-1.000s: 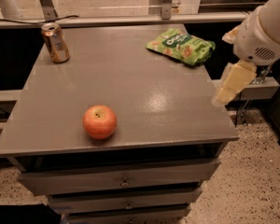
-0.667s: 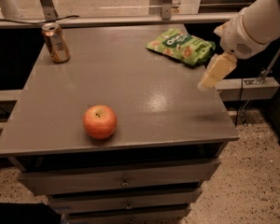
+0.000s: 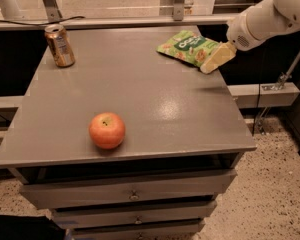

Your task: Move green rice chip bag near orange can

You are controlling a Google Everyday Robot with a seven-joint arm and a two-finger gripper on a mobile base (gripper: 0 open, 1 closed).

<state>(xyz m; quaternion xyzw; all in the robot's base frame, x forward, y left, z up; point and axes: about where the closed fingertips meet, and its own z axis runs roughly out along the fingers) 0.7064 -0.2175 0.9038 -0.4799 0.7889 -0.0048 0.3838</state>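
I am looking at a grey tabletop [image 3: 155,84] with a smooth, dull sheen and a pale patch of glare near its middle. It sits over grey drawers [image 3: 90,196] with small knobs. The floor [image 3: 275,189] to the right is speckled stone, and a metal rail [image 3: 120,22] runs along the far edge.

The green rice chip bag [image 3: 186,46], crinkled and glossy, lies flat at the far right of the tabletop. The orange can [image 3: 59,45], a coppery cylinder, stands upright at the far left corner, well apart from the bag. A round red-orange apple [image 3: 107,130] sits on the near left.

My claw [image 3: 217,58], a pale yellowish block on the white arm [image 3: 262,19], is at the bag's right edge. I cannot tell whether it touches the bag, how far open it is or whether it grips. The arm is cut off at the upper right.
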